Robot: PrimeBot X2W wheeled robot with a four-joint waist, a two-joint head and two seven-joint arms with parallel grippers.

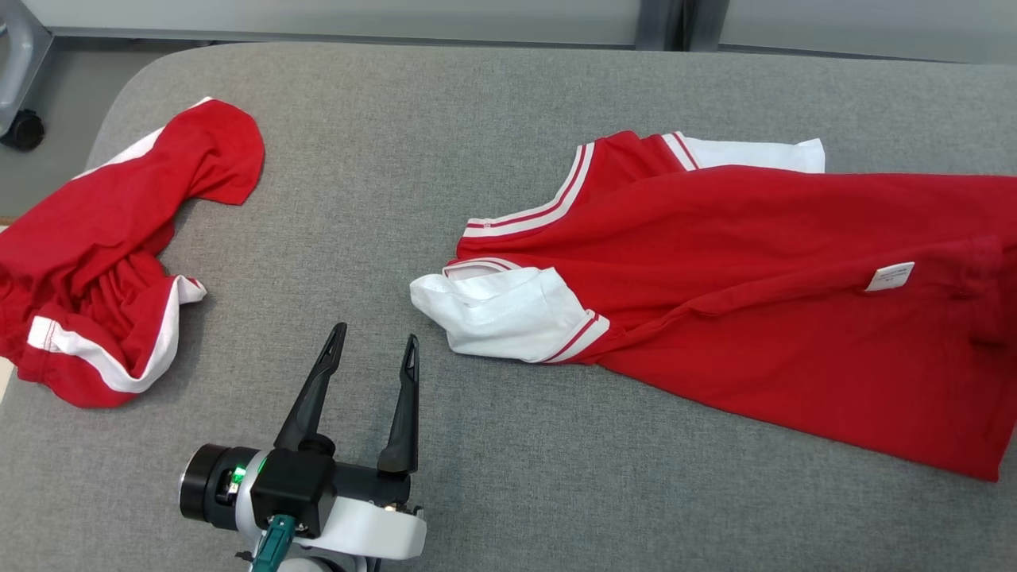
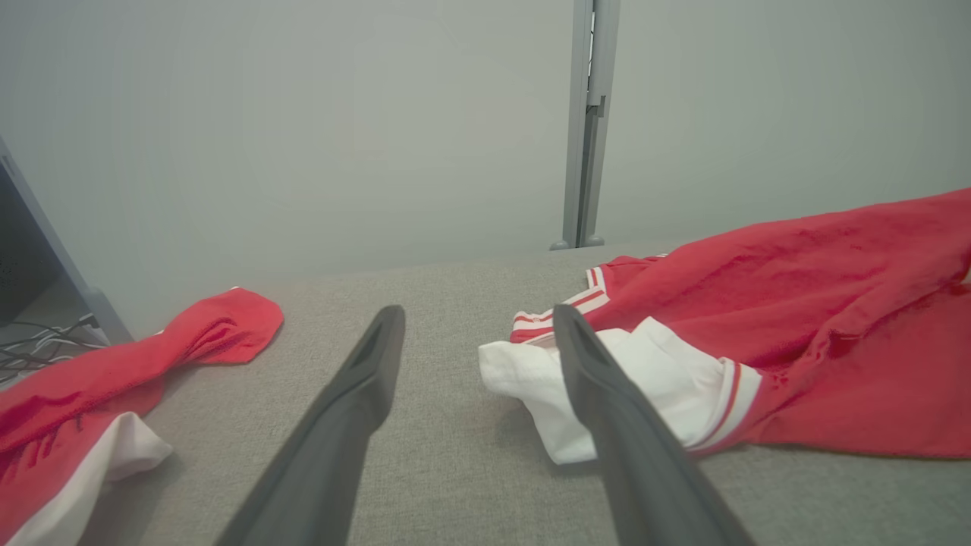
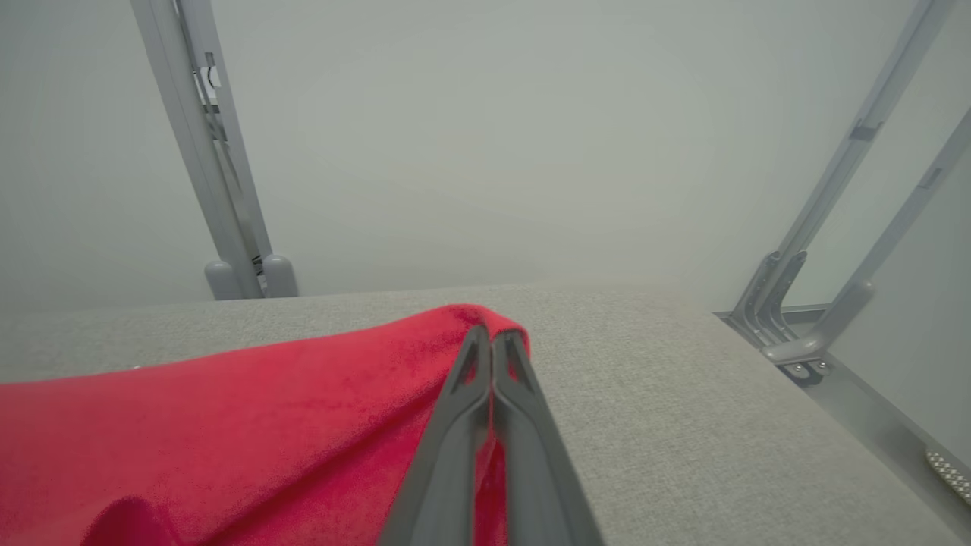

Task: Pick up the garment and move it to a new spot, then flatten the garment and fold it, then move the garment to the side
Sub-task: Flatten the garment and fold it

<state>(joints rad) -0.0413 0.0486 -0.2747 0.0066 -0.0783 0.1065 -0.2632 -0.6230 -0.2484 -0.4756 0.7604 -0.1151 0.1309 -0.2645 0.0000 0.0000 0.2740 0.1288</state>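
The garment (image 1: 755,262), a red shirt with white sleeves and striped trim, lies spread over the right half of the grey padded table (image 1: 397,159). Its near white sleeve (image 1: 500,314) is bunched toward the table's middle. My left gripper (image 1: 376,332) stands open just left of that sleeve, apart from it, with nothing between its fingers. In the left wrist view the sleeve (image 2: 660,371) lies right of and partly behind the open left gripper (image 2: 478,311). In the right wrist view my right gripper (image 3: 493,334) is shut on the edge of the red garment (image 3: 265,409), which is lifted off the table there.
A second red and white garment (image 1: 103,238) lies crumpled at the table's left edge, also seen as a red heap (image 2: 114,371) in the left wrist view. Grey metal posts (image 3: 227,189) stand behind the table. The table's right edge (image 3: 804,394) runs near my right gripper.
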